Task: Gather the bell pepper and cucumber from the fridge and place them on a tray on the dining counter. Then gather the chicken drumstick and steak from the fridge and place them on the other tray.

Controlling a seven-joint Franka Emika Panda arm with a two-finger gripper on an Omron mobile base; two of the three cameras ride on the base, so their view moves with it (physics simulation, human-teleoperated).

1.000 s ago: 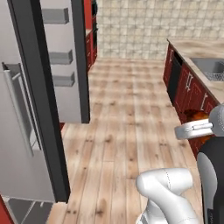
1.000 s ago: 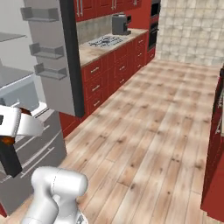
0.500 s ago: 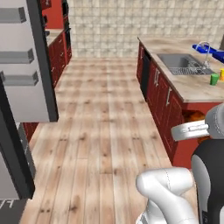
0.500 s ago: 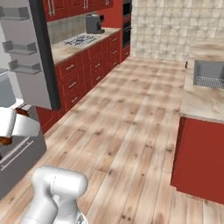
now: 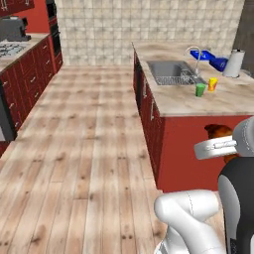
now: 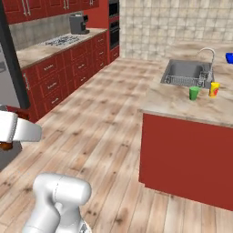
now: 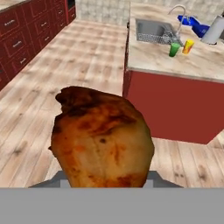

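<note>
Here, end effector [image 7: 103,181] apparently gripping chicken drumstick [image 7: 101,139]

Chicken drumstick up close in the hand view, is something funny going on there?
Nothing looks wrong. The chicken drumstick just sits big and close because the tool holds it. On the dining counter, the green cup and yellow cup stand upright, nothing spilled.

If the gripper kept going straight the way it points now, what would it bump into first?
Probably the red side of the dining counter, or the wooden floor before it; depth is unclear. The chicken drumstick it holds would touch first.
</note>
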